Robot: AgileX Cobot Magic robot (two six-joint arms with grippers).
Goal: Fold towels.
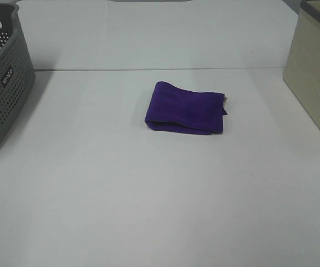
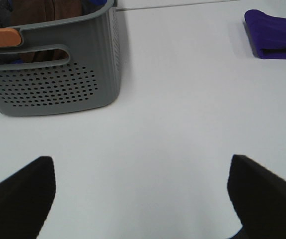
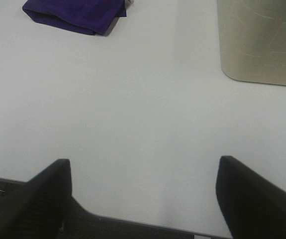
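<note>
The deep purple towel (image 1: 186, 108) lies folded into a small rectangle near the middle of the white table, a bit of white tag showing at its right edge. It also shows in the left wrist view (image 2: 274, 35) and in the right wrist view (image 3: 75, 14). Neither arm shows in the exterior high view. My left gripper (image 2: 140, 196) is open and empty over bare table near the grey basket. My right gripper (image 3: 143, 196) is open and empty above the table's near edge, well away from the towel.
A grey perforated basket (image 1: 4, 83) stands at the left edge of the table, with cloth inside it in the left wrist view (image 2: 53, 74). A beige bin (image 1: 315, 72) stands at the right edge, also in the right wrist view (image 3: 262, 40).
</note>
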